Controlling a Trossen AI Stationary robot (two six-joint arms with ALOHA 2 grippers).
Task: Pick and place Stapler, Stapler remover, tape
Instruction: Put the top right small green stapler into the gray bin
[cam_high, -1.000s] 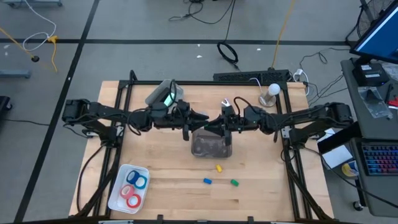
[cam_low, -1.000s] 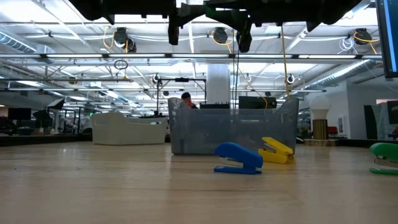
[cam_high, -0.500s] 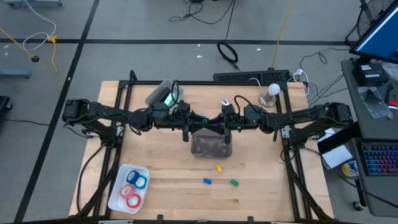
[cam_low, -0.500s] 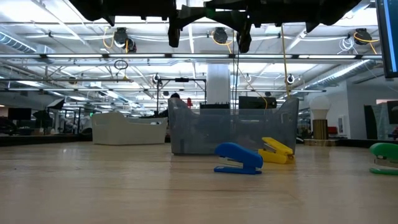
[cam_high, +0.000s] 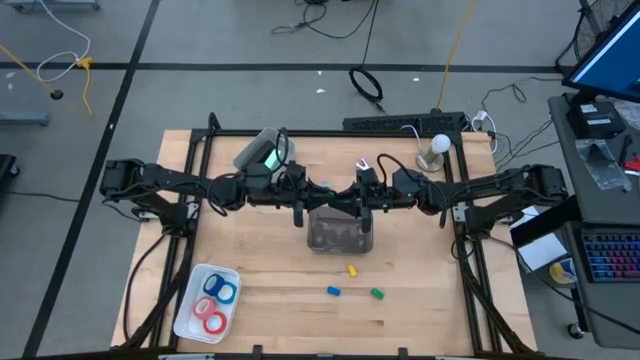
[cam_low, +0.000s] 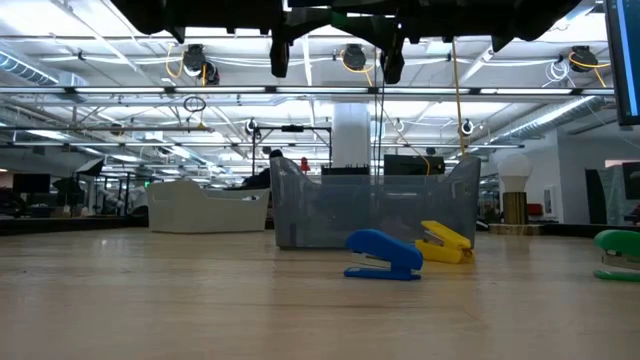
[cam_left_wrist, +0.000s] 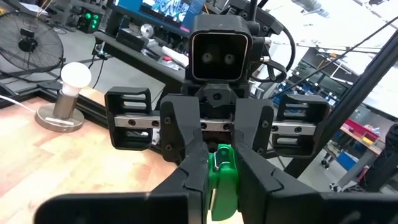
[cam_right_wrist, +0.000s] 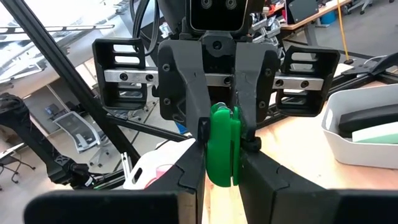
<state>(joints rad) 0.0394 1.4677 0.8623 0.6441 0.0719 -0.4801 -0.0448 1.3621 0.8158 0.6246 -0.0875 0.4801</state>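
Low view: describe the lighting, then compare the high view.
Low view: ceiling lamps glare behind, so both arms overhead read as black silhouettes; the blue stapler shows plainly. High view: even light on the table, only the lamp bulb blown white.

Even, bright overhead light fills the room, with ceiling lamps (cam_low: 195, 58) glowing above the jaws in the low view. The worktop (cam_high: 260, 290) is evenly lit and shadows under the arms are soft and faint. In the low view the near worktop is blurred while the blue stapler (cam_low: 383, 254) stands sharp. Both wrist views are crisp on the jaws, and the room behind is softer.
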